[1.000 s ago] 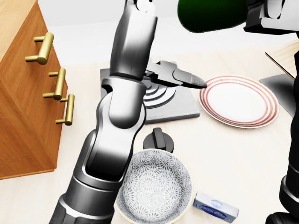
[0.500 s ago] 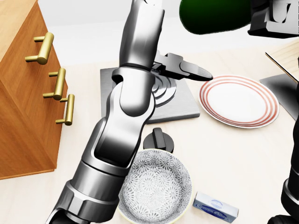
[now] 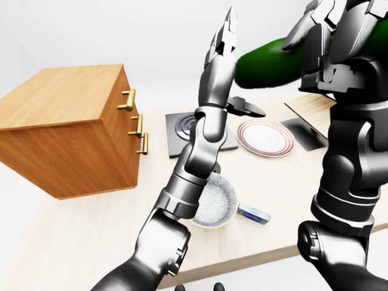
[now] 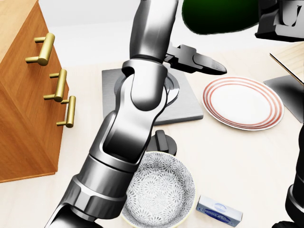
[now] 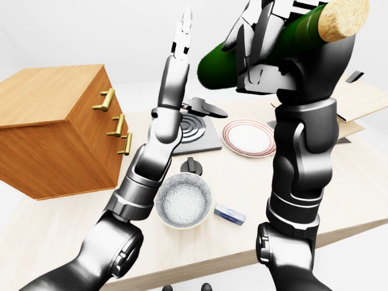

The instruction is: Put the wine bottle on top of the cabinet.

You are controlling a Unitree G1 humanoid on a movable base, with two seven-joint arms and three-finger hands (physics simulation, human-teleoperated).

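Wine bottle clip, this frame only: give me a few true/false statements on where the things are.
1. The right robot hand grips the wine bottle up in the air. True.
2. The bottle stands on the cabinet. False: the cabinet top is bare.
3. The left robot hand holds the patterned bowl. False: it is raised and empty; the bowl sits on the table.
4. The striped plate lies right of the stove plate in the head view. True.
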